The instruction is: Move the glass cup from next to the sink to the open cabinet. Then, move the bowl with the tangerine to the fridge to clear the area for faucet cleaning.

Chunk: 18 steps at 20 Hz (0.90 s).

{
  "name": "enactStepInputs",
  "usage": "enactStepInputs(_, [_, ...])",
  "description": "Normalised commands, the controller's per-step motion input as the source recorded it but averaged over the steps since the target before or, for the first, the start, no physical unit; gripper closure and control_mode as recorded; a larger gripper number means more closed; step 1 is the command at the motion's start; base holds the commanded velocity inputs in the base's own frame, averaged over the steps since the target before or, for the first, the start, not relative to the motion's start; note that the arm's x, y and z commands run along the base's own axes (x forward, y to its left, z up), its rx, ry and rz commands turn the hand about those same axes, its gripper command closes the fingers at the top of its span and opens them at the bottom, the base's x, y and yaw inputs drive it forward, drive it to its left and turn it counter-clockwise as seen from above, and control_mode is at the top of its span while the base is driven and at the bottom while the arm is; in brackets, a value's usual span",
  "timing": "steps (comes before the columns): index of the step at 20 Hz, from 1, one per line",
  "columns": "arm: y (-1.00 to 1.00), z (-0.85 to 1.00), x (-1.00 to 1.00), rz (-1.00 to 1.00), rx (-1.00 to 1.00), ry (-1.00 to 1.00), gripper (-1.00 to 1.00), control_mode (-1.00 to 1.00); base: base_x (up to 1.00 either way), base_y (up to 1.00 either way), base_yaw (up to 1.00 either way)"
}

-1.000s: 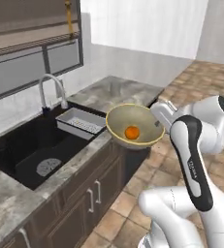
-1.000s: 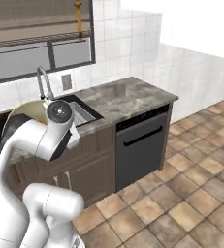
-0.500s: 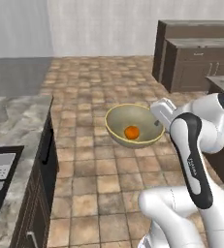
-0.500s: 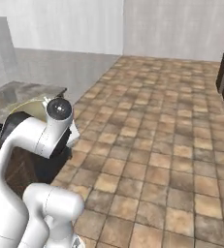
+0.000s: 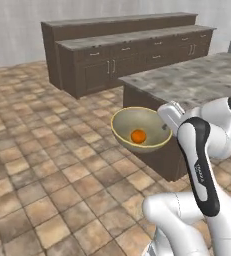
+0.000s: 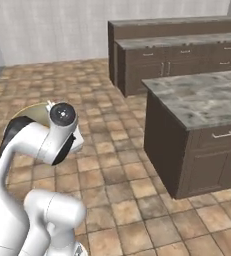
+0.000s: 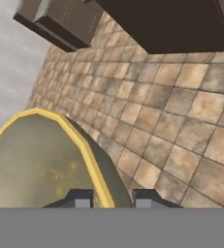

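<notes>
Arm folded back on itself, elbow high, forearm reaching forward and to the left in the left base view, hand level at about counter height. Gripper (image 7: pixel 111 199) is pinching the rim of the bowl (image 5: pixel 140 129); in the hand view one fingertip (image 7: pixel 79 198) sits inside the yellow rim and the other outside it, jaws narrow with the bowl wall between them. Bowl is held up in the air over the tiled floor (image 5: pixel 42 165), clear of any surface, roughly upright and tipped slightly toward the camera. Tangerine (image 5: pixel 138 136) rests at the bottom of the bowl, near the centre. Bowl is olive-tan with a yellow edge.

In the right base view the arm's upper link and a round joint block the hand; just a sliver of the bowl's yellow rim (image 6: pixel 34 110) pokes out behind the joint, left of frame.

Kitchen island (image 5: pixel 197 82) with grey marble top and dark cabinet fronts sits just behind and to the right of the bowl in the left base view; bowl hangs near its corner, not touching it. A long run of dark cabinets (image 5: pixel 127 50) stands along the far wall, well apart from the robot. Hand view looks down past the bowl at brown floor tiles and the base of dark cabinetry at the top.
</notes>
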Motion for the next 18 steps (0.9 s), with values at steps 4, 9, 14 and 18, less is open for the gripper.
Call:
enactStepInputs(4, [0.00, 0.00, 0.00, 0.00, 0.00, 0.00, 1.00, 1.00, 1.00, 0.00, -0.26])
enactStepInputs(9, [0.00, 0.00, 0.00, 0.00, 0.00, 0.00, 1.00, 1.00, 0.88, 0.00, -0.47])
enactStepInputs(14, [0.00, 0.00, 0.00, 0.00, 0.00, 0.00, 1.00, 1.00, 0.53, 0.00, -0.71])
enactStepInputs(18, [0.00, 0.00, 0.00, 0.00, 0.00, 0.00, 1.00, 1.00, 0.40, -0.05, -0.76])
